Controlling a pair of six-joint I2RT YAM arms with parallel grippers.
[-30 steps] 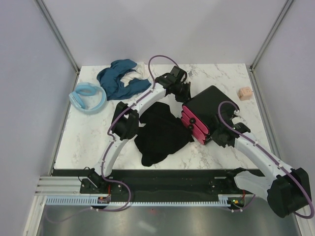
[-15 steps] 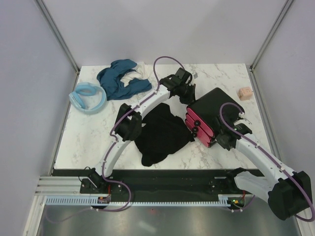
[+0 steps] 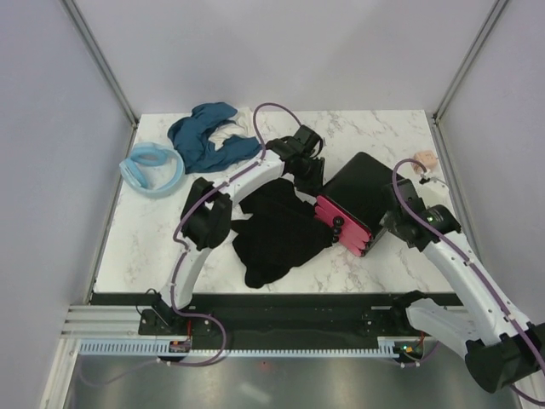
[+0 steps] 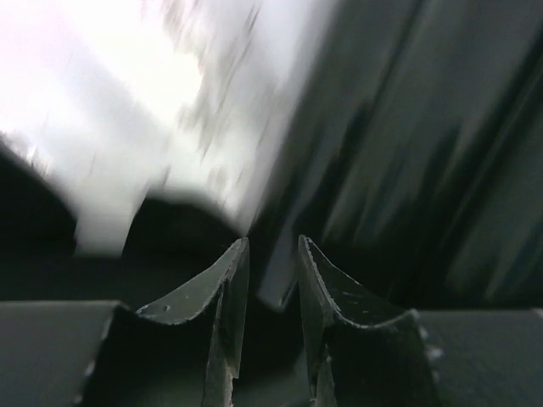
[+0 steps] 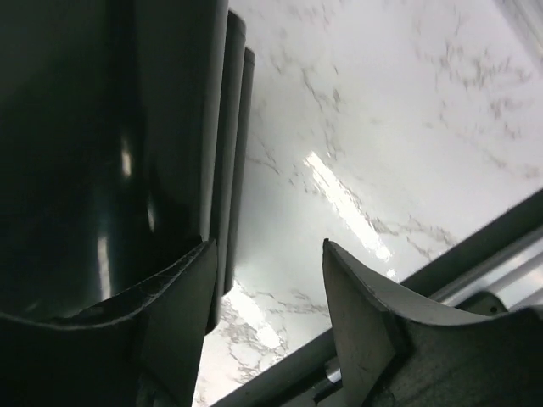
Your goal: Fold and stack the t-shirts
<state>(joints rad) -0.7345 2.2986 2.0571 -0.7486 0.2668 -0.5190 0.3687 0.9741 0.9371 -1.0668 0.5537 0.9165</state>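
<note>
Top external view: on the white marble table [image 3: 145, 239] a black box with pink drawer fronts along its near-left edge lies right of centre. Just left of it sprawls a crumpled black t-shirt [image 3: 277, 226]. At the far left a teal-blue t-shirt [image 3: 203, 136] lies bunched over a white t-shirt [image 3: 237, 128], with a pair of light blue headphones near them to the left. A small pinkish-beige block [image 3: 423, 159] sits at the far right, apart from the box.

The left gripper [image 3: 308, 170] is at the box's far-left corner. Its wrist view is blurred, but the fingers [image 4: 229, 280] stand narrowly parted, with nothing clearly between them.

The right gripper [image 3: 390, 230] is at the box's near-right corner. Its fingers [image 5: 182, 297] are spread wide, one against the box's dark side, with bare marble showing in the gap.
</note>
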